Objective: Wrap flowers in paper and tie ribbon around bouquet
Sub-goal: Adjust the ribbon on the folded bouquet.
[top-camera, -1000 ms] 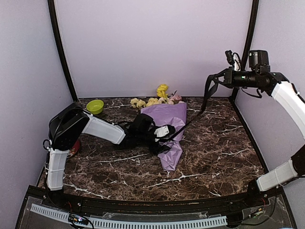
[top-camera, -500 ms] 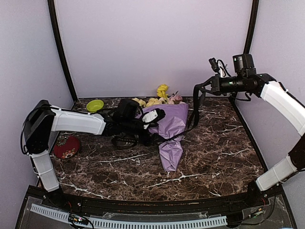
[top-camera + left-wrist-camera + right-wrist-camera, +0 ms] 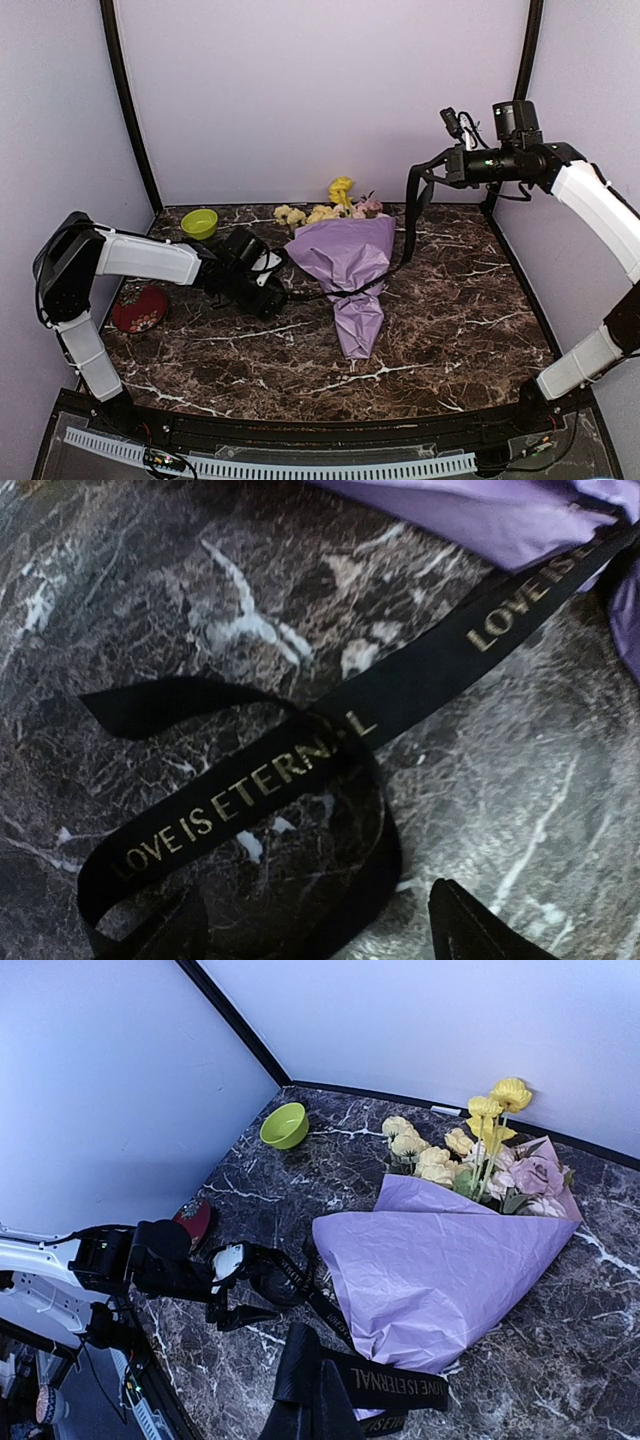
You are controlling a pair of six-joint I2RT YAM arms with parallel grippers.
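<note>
Gripping the ribbon (image 3: 406,225) high at upper right with the right tool (image 3: 445,168). Draped down-left across the bouquet (image 3: 345,260), mid-frame on the tabletop (image 3: 460,320). Poised just left, over the ribbon's loose end, with the left tool (image 3: 268,298) spread wide.

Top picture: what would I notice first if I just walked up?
First, the purple bouquet lying mid-table, with yellow and pink flowers poking out at its far end. Next, the black ribbon crossing the bouquet and rising to the right gripper, which pinches it high on the right. The left gripper hovers open, low on the bouquet's left, over the ribbon's loose end.
</note>
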